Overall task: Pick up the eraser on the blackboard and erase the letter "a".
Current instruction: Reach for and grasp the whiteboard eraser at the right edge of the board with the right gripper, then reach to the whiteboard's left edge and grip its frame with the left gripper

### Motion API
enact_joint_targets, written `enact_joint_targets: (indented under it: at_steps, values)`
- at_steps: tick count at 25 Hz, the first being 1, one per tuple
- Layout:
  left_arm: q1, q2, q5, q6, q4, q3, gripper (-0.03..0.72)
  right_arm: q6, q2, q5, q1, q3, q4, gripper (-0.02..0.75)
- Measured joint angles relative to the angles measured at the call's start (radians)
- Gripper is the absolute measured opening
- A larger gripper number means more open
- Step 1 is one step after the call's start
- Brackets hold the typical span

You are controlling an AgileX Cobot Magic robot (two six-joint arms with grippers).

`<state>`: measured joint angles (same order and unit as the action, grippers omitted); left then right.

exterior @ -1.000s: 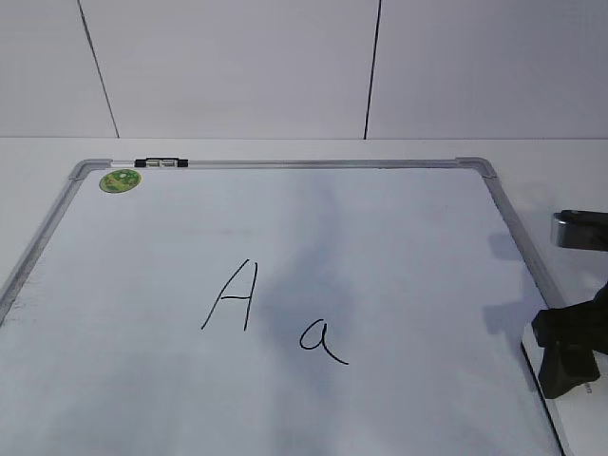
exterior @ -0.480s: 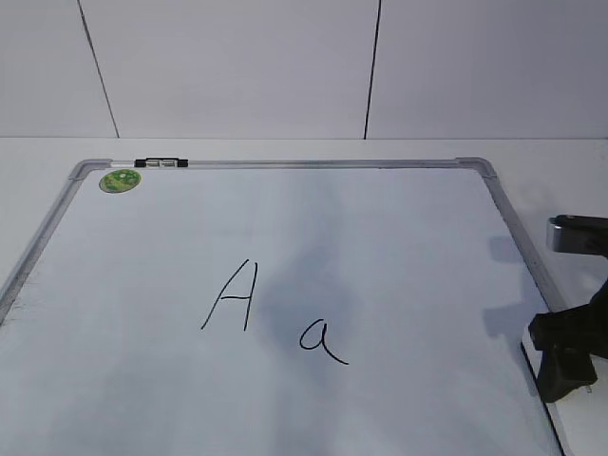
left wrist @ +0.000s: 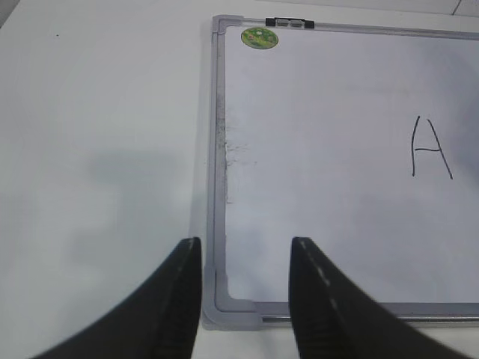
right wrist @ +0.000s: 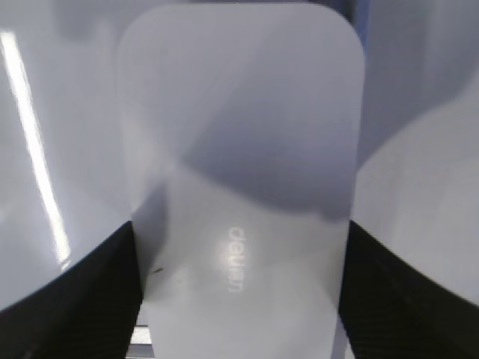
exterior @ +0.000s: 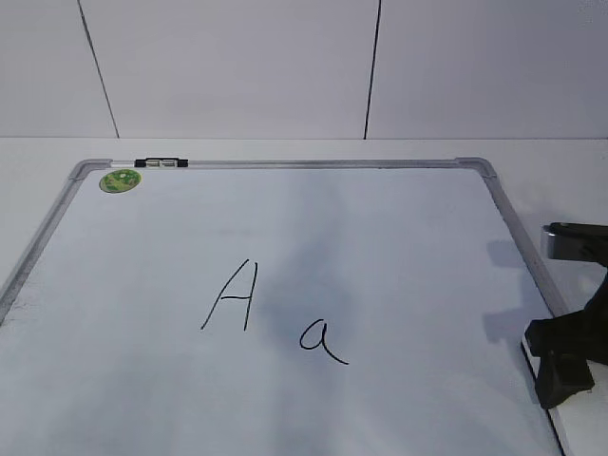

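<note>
**A:** Count what you have on the table for me.

**B:** You have one large white dry-erase blackboard with a grey metal frame, lying flat. On it are two handwritten black marks: one tall angular capital "A" and one small round letter "a" with a tail, just beside it. One round green sticker sits in the far corner, and one small black-and-silver clip is on the frame next to it.

**A:** And the eraser?

**B:** One flat white plastic eraser with rounded corners and faint grey lettering. In your right wrist view it lies directly between the two black fingers of your right gripper. The fingers flank both long sides closely, but you cannot tell whether they press on it.

**A:** Where is that gripper relative to the letters?

**B:** In the exterior view your right gripper is at the board's right edge, and both letters lie well apart from it, toward the middle.

**A:** The other arm?

**B:** Your left gripper is spread and holds nothing, held well above the table by the board's near left frame corner; the sticker is far ahead of it.
</note>
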<state>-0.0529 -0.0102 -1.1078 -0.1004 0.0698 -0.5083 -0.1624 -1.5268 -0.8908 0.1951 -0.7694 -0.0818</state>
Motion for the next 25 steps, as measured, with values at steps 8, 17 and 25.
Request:
enact_joint_targets:
  at_steps: [8, 17, 25]
  values:
    - [0.000, 0.000, 0.000, 0.000, 0.000, 0.000, 0.298, 0.002, 0.000, 0.000, 0.000, 0.000, 0.000, 0.573]
    - [0.000, 0.000, 0.000, 0.000, 0.000, 0.000, 0.298, 0.004, 0.000, -0.003, 0.000, 0.000, 0.000, 0.563]
    - [0.000, 0.000, 0.000, 0.000, 0.000, 0.000, 0.299, 0.004, 0.000, -0.006, 0.000, 0.000, 0.000, 0.562]
